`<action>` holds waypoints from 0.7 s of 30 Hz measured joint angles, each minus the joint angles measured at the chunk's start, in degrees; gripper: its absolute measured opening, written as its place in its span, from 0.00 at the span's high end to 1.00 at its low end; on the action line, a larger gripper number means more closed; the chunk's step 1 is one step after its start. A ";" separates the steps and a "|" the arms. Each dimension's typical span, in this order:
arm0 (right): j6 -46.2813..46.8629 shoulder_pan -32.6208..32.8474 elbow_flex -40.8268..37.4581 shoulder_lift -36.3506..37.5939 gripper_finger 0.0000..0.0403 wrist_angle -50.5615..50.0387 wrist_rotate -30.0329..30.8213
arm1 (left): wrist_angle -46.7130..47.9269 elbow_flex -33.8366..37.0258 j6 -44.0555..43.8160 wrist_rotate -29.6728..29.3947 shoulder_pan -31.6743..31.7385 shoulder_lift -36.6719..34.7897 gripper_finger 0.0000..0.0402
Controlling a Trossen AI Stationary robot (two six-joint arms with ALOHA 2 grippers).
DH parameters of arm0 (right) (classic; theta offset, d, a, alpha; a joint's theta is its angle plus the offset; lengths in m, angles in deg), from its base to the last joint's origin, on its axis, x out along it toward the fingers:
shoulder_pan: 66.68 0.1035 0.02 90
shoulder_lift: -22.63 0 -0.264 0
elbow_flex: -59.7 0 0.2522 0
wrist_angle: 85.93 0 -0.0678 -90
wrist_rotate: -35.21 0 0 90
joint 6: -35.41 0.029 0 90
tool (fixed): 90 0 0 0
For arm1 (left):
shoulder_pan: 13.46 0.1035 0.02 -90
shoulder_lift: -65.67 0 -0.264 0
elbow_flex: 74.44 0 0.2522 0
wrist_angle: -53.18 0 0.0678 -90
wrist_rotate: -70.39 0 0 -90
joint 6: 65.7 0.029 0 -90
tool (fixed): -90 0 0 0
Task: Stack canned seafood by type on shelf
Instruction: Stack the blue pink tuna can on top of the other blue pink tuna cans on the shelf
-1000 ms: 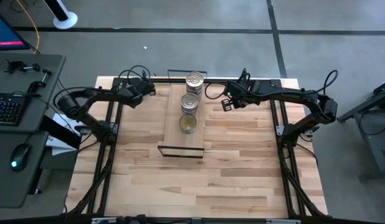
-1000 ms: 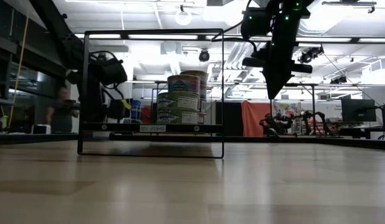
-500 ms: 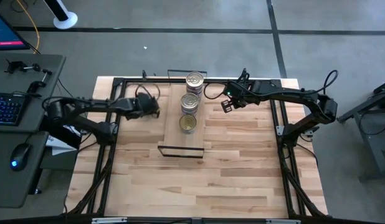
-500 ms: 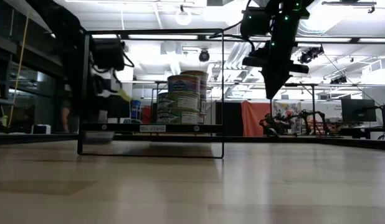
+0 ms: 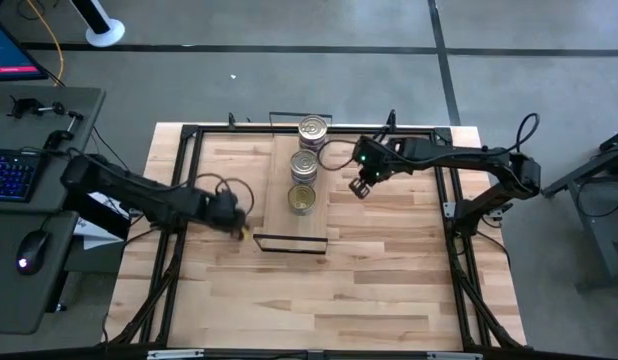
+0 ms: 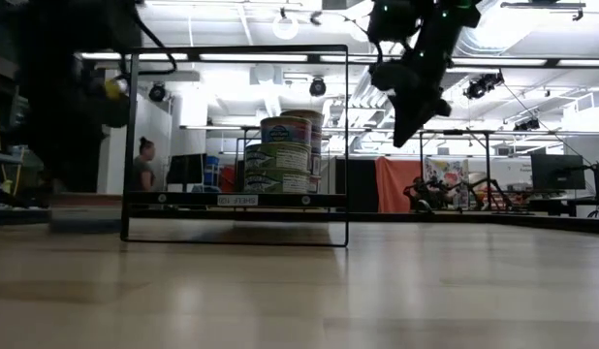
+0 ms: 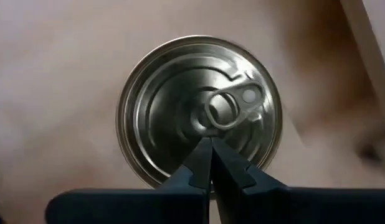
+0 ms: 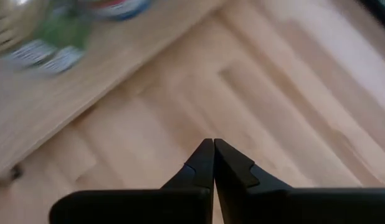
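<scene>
The shelf (image 5: 292, 222) lies along the middle of the table and carries three stacks of canned seafood (image 5: 303, 197) (image 6: 285, 155). My left gripper (image 5: 235, 214) (image 7: 211, 146) is beside the shelf's near left corner, shut over the lid of a silver tin (image 7: 199, 118) with a pull-tab. Dark blur hides that tin in the low view. My right gripper (image 5: 360, 188) (image 8: 213, 146) (image 6: 406, 131) hovers shut over bare tabletop just right of the shelf and holds nothing. My left gripper's shut fingertips (image 7: 202, 155) meet at the middle of the tin's lid, right beside the ring end of the pull-tab (image 7: 220, 112). They cover the place of contact itself. The fingers come from above, pointing steeply down. The tin sits lid-up below them, clear of the table.
A black frame rail (image 5: 189, 190) runs round the table's far and side edges. A desk with a keyboard (image 5: 14, 170) and mouse stands to the left. The near half of the tabletop (image 5: 309, 300) is bare wood. A person (image 6: 141, 165) is in the room beyond.
My left gripper has swung from the table's far left corner toward the near edge, to beside the shelf's near left corner. It rolled and tipped downward on the way. My right gripper has rolled and shifted slightly toward the shelf. The stacks have kept still.
</scene>
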 joint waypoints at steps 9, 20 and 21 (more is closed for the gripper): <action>-3.86 10.42 0.00 0.00 1.00 0.37 -3.27 | 0.09 -2.80 -6.41 10.84 -18.61 0.13 1.00; 18.64 32.37 0.00 0.00 1.00 1.32 -1.73 | -23.53 -2.74 -0.15 3.58 -38.06 2.57 1.00; 21.95 34.73 0.00 0.00 1.00 1.93 -0.61 | -25.26 -2.77 0.37 2.86 -39.42 3.75 1.00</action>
